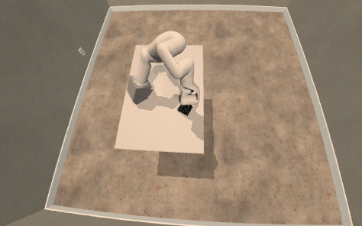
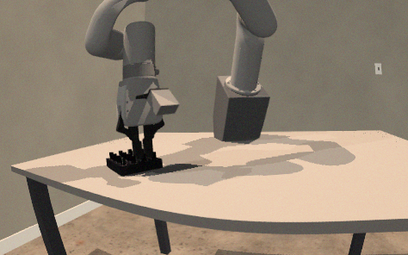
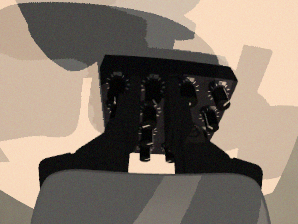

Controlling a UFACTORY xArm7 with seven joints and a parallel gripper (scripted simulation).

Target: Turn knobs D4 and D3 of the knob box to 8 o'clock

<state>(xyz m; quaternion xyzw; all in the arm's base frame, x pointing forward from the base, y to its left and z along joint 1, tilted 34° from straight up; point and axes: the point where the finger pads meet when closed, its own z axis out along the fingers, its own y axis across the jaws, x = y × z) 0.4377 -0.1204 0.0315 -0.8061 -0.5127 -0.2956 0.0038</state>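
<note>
The black knob box [image 1: 185,110] [image 2: 128,167] [image 3: 170,65] stands on the table. My gripper [image 2: 143,152] [image 3: 153,92] points down over it, with its fingers apart by a narrow gap. In the wrist view the fingers lie either side of a column of knobs, and a dark knob [image 3: 153,87] shows in line with the gap; no clear grip on it shows. A knob at the box's upper right corner [image 3: 219,93] has its white line toward the lower right. The fingers hide several knobs. The printed names are unreadable, so I cannot tell which knobs are D3 and D4.
The pale table top [image 1: 152,130] [image 2: 279,189] carries the arm's grey base block [image 1: 142,95] [image 2: 241,118], away from the box. The box is close to one long edge of the table. Shadows of the arm fall around the box.
</note>
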